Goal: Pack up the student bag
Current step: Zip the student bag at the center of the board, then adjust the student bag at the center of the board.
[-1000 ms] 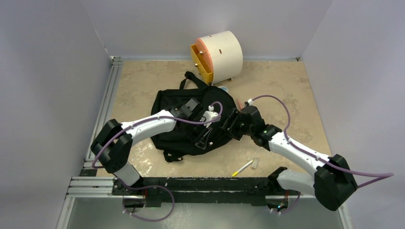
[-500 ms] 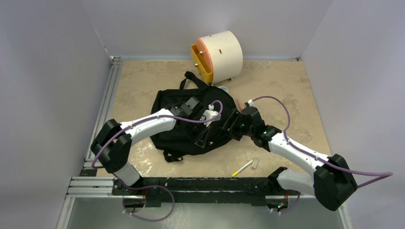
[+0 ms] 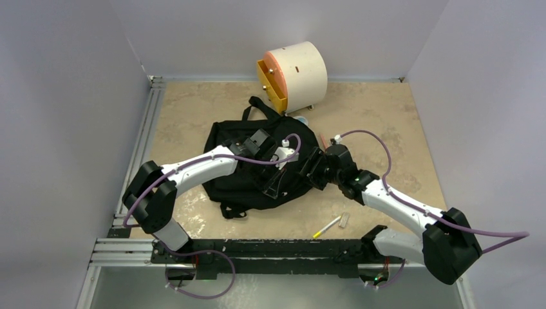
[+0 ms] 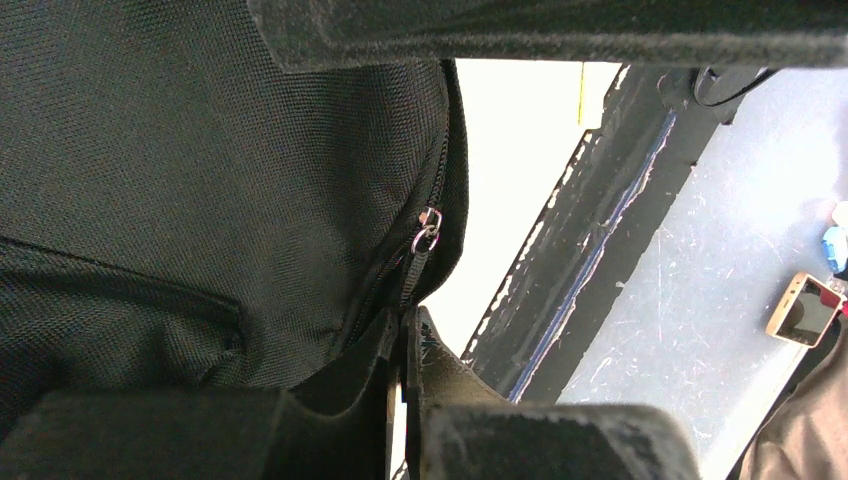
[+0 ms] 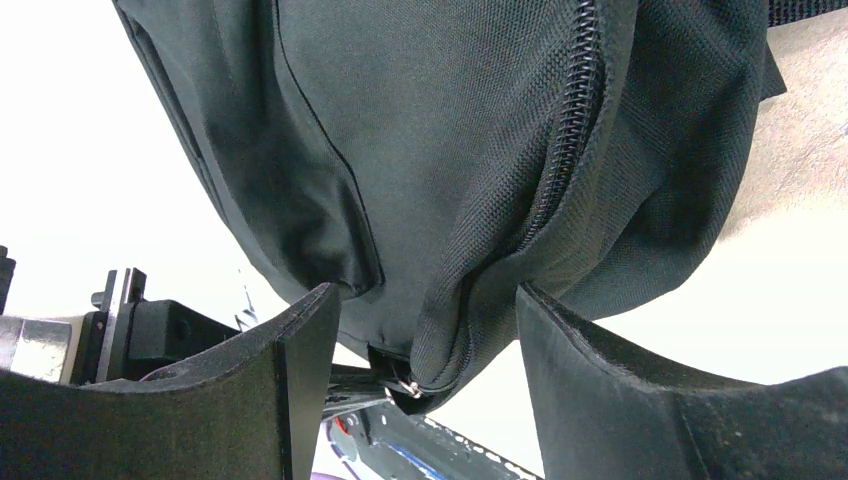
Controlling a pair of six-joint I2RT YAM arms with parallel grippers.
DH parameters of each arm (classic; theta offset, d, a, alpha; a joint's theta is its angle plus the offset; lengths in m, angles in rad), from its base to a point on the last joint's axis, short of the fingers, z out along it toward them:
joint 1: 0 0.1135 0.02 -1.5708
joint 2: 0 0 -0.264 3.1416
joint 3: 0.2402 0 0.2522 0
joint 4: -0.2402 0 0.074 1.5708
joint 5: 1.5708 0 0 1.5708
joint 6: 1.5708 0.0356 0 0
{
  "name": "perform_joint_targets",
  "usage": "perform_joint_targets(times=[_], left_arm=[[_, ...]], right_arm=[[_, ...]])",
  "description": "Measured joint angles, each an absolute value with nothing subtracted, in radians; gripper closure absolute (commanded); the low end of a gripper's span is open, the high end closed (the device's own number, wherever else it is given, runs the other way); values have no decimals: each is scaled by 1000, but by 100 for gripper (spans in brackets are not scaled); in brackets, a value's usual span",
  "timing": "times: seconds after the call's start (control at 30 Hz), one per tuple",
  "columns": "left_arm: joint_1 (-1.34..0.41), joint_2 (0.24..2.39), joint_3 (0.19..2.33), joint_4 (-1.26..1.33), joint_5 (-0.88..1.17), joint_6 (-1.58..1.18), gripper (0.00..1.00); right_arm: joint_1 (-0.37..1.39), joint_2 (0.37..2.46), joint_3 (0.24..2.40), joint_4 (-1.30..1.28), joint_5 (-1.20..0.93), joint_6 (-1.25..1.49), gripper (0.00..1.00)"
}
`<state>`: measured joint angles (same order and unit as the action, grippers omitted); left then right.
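Observation:
The student bag (image 3: 241,190) is a soft black backpack lying mid-table under both arms. My left gripper (image 3: 273,187) is at its near right side. In the left wrist view that gripper (image 4: 405,325) has its jaws pressed together on the zipper pull (image 4: 425,238), whose tab runs from the metal ring down into the fingertips. My right gripper (image 3: 308,168) is at the bag's right edge. In the right wrist view a bunched fold of the bag (image 5: 420,120) with its zipper line lies between my right gripper's open fingers.
A cream cylindrical drawer box (image 3: 296,71) with a yellow drawer pulled out stands at the back. A white pen with a yellow tip (image 3: 327,226) and a small grey block (image 3: 344,219) lie near the front rail (image 3: 257,248). Walls close in on both sides.
My left gripper's jaws have closed on the zipper pull. The right arm and its open gripper around the fabric look unchanged.

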<state>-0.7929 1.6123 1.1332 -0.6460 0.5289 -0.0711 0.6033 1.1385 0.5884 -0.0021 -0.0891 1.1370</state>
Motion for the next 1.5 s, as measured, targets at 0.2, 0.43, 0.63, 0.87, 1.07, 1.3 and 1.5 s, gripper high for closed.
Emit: perform_joint_targets(times=[0.2, 0.43, 0.63, 0.87, 1.07, 1.3, 1.5], left_arm=[[-793, 1612, 1134, -646, 528, -71, 100], [-793, 1600, 1135, -664, 513, -84, 100], [-793, 1581, 1130, -677, 480, -113, 100], [-793, 1546, 1118, -700, 452, -126, 100], [-793, 1548, 1116, -726, 435, -151, 100], [-793, 1554, 1108, -769, 410, -202, 100], [-793, 1555, 1110, -779, 369, -252, 100]], right_arm=[[603, 1139, 588, -2, -89, 1137, 34], [603, 1136, 586, -11, -68, 1143, 81], [604, 1119, 581, -23, -41, 1152, 100], [609, 1117, 582, -85, 2, 1151, 100], [612, 1117, 606, -128, 25, 1148, 100], [564, 1100, 607, -143, 30, 1148, 100], [497, 1068, 607, -162, 3, 1131, 100]])
